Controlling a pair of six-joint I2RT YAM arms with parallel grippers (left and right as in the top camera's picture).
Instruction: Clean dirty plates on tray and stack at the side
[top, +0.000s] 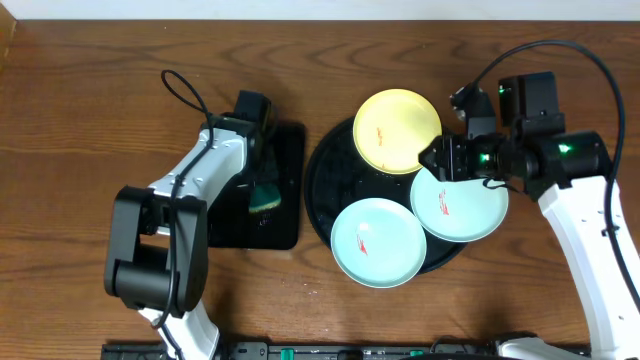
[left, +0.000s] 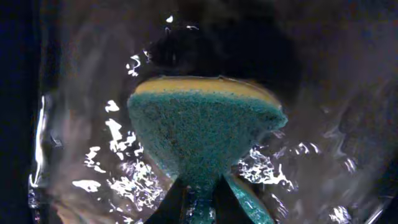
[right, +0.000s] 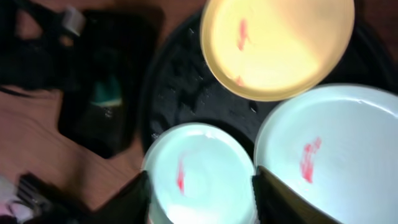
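text: none readable | brands, labels: none readable | numbers, signs: none readable | red marks on plates (top: 377, 241): smears, no lettering

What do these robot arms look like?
Both the left arm and the right arm have white tube-like links joined by chunky black joints, with a thin black cable looping off each. Small green lights glow on the right arm. The right gripper has two dark fingers.

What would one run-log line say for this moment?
left gripper: shut on sponge | right gripper: open over plates | three plates smeared, on tray
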